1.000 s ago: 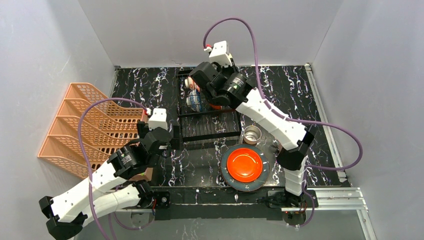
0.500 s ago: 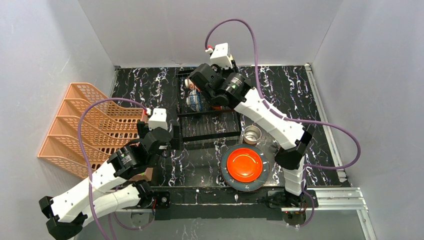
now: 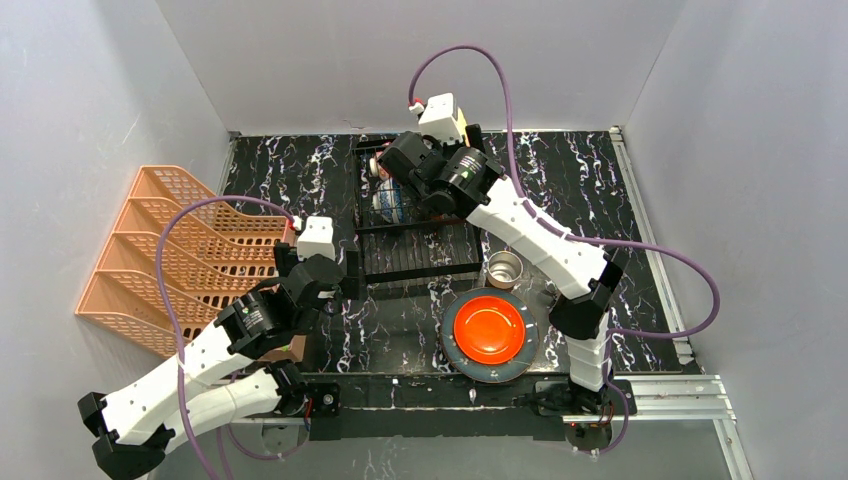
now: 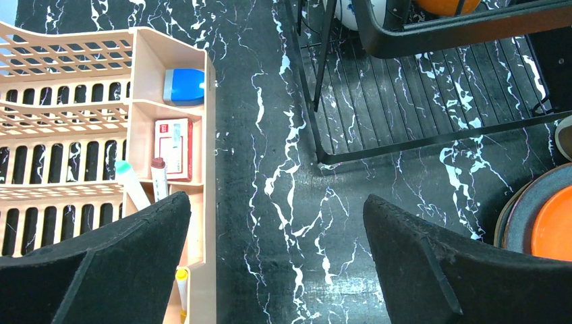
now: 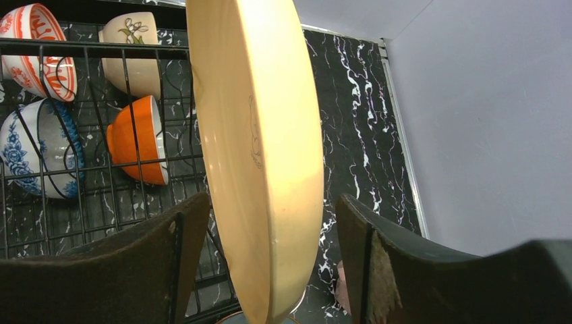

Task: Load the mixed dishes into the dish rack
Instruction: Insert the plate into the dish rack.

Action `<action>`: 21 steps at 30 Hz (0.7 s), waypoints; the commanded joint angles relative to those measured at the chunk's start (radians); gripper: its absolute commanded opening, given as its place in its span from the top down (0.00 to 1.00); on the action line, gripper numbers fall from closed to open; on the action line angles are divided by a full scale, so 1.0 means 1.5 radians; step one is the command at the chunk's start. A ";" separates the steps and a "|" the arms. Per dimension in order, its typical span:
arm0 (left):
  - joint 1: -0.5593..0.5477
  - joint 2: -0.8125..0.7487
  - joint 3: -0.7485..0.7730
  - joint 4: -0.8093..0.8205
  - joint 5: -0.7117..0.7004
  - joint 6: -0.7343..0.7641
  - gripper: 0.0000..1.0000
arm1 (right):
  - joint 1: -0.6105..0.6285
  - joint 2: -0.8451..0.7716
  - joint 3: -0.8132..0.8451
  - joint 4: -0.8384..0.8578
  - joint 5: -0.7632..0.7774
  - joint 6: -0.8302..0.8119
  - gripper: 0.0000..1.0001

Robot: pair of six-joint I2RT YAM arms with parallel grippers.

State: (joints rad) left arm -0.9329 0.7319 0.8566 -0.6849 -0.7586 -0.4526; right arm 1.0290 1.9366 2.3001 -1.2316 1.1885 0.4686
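Two padded fingers of the right gripper (image 5: 270,202) stand apart on either side of the yellow plate (image 5: 256,121) — the jaws are released. A clear gap shows at the right finger, while the left finger sits just beside the plate's face. The plate stands upright on its edge; its lower rim is hidden, so whether it sits in a slot cannot be told.

Just left of the plate, behind the wires of the dish rack (image 3: 415,255), four bowls lie tipped on their sides: a red-patterned bowl (image 5: 37,40), a white floral bowl (image 5: 135,54), an orange bowl (image 5: 138,138) and a blue-patterned bowl (image 5: 34,148).

On the near left, the left gripper (image 4: 276,202) hangs spread wide and holds nothing — below it is the black marbled table (image 4: 263,135), between the orange lattice rack (image 4: 67,101) and the dish rack's near corner.

Near the right arm's base a red-orange plate (image 3: 489,327) lies on a grey plate (image 3: 447,345), with the steel cup (image 3: 504,268) just beyond them, beside the dish rack.
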 commanded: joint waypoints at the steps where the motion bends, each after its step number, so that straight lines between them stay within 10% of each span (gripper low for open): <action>1: -0.002 0.001 -0.001 -0.002 -0.012 0.003 0.02 | 0.004 -0.018 0.025 0.001 -0.010 0.010 0.20; 21: -0.002 0.001 -0.002 -0.002 -0.012 0.003 0.02 | 0.003 -0.097 0.034 0.112 -0.090 -0.042 0.07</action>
State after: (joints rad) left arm -0.9329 0.7345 0.8566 -0.6846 -0.7586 -0.4526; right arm 1.0298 1.8526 2.3150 -1.1099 1.0657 0.4183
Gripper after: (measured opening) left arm 0.983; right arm 0.928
